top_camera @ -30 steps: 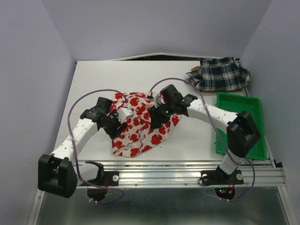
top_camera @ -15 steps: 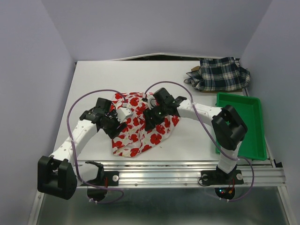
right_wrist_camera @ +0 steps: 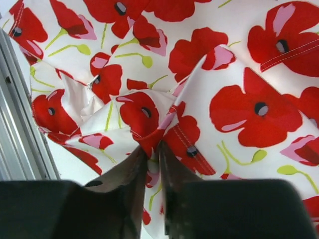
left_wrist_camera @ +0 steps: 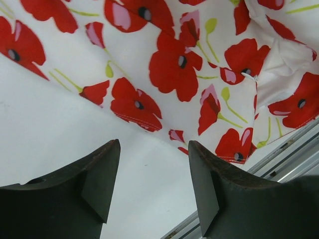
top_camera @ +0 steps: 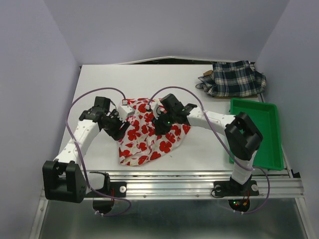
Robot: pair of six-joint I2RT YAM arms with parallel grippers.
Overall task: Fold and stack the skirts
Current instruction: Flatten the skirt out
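R hand (right_wrist_camera: 152, 149) is pinching a raised fold of the flowered skirt (top_camera: 149, 142), fingers pressed nearly together on the cloth; rest of the skirt is lying rumpled under and around that hand on the worktop (top_camera: 99, 84); L hand (left_wrist_camera: 154, 154) is hanging spread w/ nothing between its fingers, skirt's hem just ahead of it; plaid skirt (top_camera: 234, 79) is sitting well apart, beyond the R hand; green tray (top_camera: 254, 129) is lying off to that hand's right.
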